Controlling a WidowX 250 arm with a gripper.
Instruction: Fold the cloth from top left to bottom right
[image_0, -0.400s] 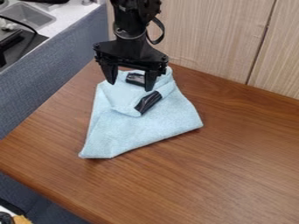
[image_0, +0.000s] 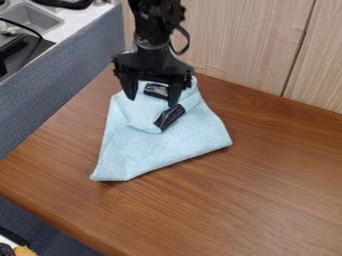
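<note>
1. table (image_0: 254, 180) same as a moment ago, and the light blue cloth (image_0: 160, 150) on it hasn't moved: same spot toward the table's back left corner, same outline
2. gripper (image_0: 153, 102) has shifted slightly, a bit down and right in view, over the back left part of the table; fingers spread apart, no cloth seen clamped, can't tell if the tips touch it
3. meaning for task: nothing gained in the fold by this small shift; looks like lining up or leaving, can't say which; fold seems partly made, not neat
4. cloth overall: lopsided, roughly a triangle, narrow toward the table's back edge, broad toward its front, a blunt tip pointing to the table's left edge
5. upper part of cloth: loose layered flap, creased, raised a bit off the table; may spring back if left unpressed
6. smallest: two dark patches on the flap, the one nearer the table's front is striped
</note>
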